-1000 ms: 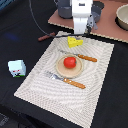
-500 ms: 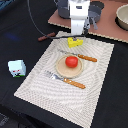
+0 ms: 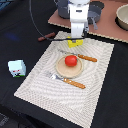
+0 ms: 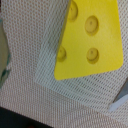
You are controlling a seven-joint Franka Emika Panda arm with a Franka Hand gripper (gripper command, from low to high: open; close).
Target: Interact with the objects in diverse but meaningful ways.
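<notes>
While the hand [image 3: 75, 40] stays low over the yellow holed cheese wedge [image 3: 74, 43] at the woven placemat's [image 3: 95, 95] twelve o'clock edge, little has shifted; gripper open, nothing held yet. Round red tomato [image 3: 71, 60] sits on tan round plate [image 3: 62, 69]. Pickup looks imminent.

The cheese [image 4: 91, 40] looks like smooth, matt yellow plastic with shallow round dimples. It lies on a woven mat [image 4: 60, 105] of coarse, ribbed cloth weave. The tomato [image 3: 71, 60] is glossy red, smooth. The plate [image 3: 61, 69] looks matt tan, wood-like. The carton [image 3: 17, 68] has a smooth printed white surface.
</notes>
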